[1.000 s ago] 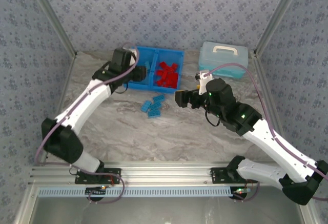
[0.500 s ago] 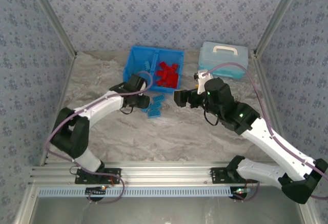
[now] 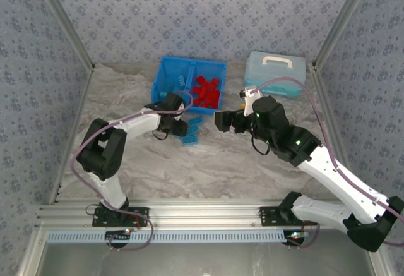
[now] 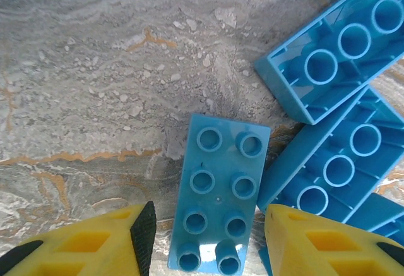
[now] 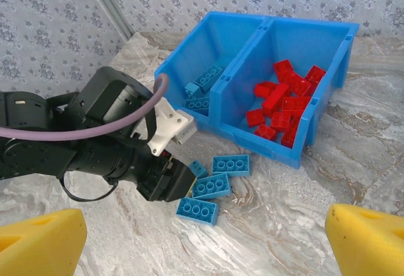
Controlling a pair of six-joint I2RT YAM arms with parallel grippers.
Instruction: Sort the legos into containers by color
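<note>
The light blue legos (image 3: pixel 192 129) lie in a small cluster on the marble table just in front of the bright blue bin (image 3: pixel 189 60). My left gripper (image 3: pixel 181 126) is down at the cluster's left side and open. Its yellow fingers (image 4: pixel 297 244) straddle one stud-up light blue lego (image 4: pixel 221 197) without touching it. Three more light blue legos (image 4: pixel 341 162) lie upside down beside it. The bin's left compartment (image 5: pixel 205 83) holds a few light blue legos. The right compartment (image 5: pixel 319 52) holds several red legos (image 5: pixel 284 99). My right gripper (image 3: pixel 221 121) hovers open to the right (image 5: pixel 205 244).
A pale blue lidded case (image 3: pixel 276 74) with a white handle stands at the back right. My right gripper hovers in front of it. Patterned walls and metal frame posts (image 3: pixel 63 23) close in the table's sides and back.
My left gripper has come from the bin's left compartment down to the table and now straddles a light blue lego. The right arm has barely moved.
</note>
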